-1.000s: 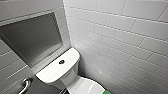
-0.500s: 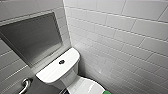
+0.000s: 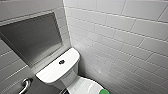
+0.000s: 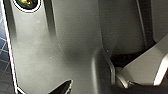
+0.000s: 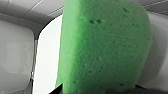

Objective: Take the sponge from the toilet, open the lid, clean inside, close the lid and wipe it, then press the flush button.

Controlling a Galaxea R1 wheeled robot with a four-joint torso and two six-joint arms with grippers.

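The white toilet [image 3: 75, 83] stands in a tiled corner. Its tank top [image 3: 53, 70] carries the round dark flush button [image 3: 61, 61] in the middle. At the bottom edge of the head view the shut lid [image 3: 86, 87] shows, with the green sponge [image 3: 103, 91] lying on it. In the right wrist view the sponge [image 5: 105, 45] looms large and close over the white lid [image 5: 47, 57]. My right gripper [image 5: 100, 90] stands open around its near end, a dark fingertip [image 5: 58, 88] beside it. I cannot tell whether it touches the sponge. My left gripper is open.
Light grey tiled walls [image 3: 120, 42] close in behind and to the right of the toilet. A dark recessed panel [image 3: 32, 37] sits in the left wall. Below it is a metal grab bar [image 3: 25, 83]. The left wrist view looks onto my own grey body [image 4: 62, 50].
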